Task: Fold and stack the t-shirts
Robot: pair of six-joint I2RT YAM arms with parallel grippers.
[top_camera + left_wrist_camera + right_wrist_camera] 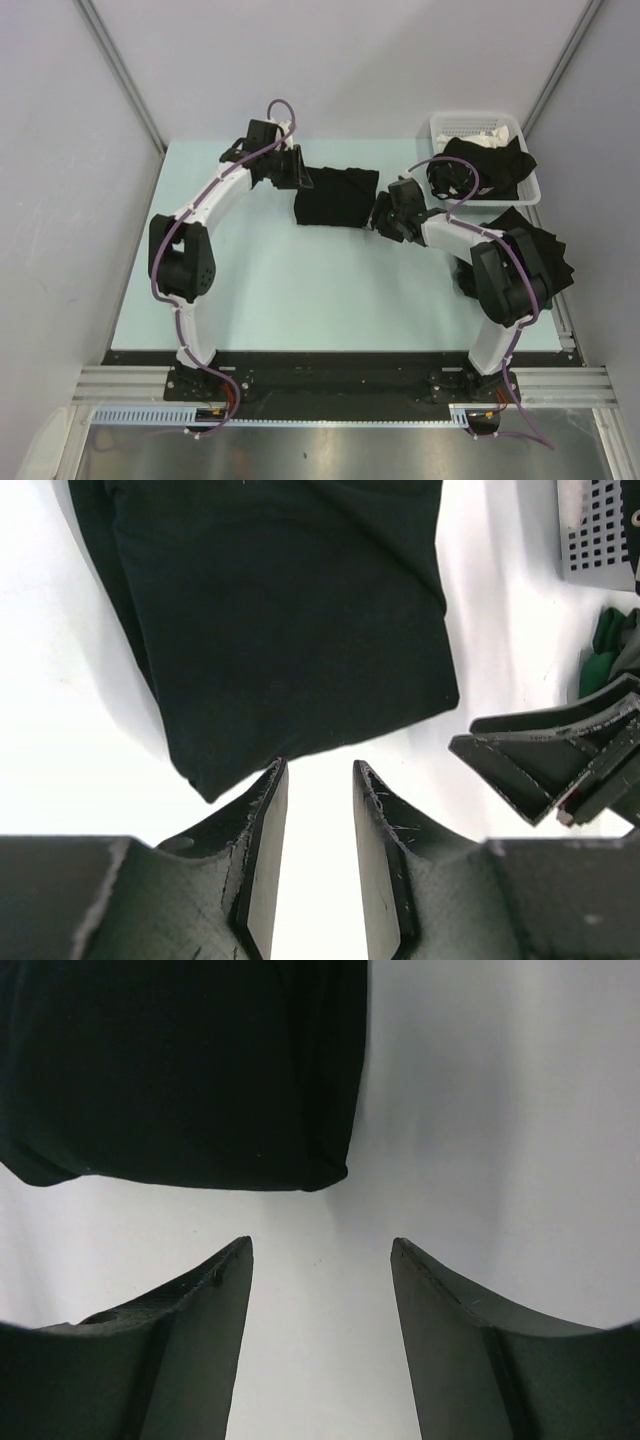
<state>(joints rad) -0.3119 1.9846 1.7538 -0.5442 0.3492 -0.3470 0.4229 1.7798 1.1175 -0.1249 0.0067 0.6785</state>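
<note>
Hovering my left pincer (319, 768) and right pincer (320, 1245), both parted and empty, either side of the folded t-shirt (335, 197) on the surface (300, 290), I fear a low pass catches its edge, dragging the fold open.

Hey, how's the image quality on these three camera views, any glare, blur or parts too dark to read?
Top external: even light, soft shadows, but the folded t-shirt reads as a nearly flat black patch. Left wrist: the table is blown out to white. Right wrist: greyer table, dark gripper in the bottom corners, fingers slightly soft.
</note>
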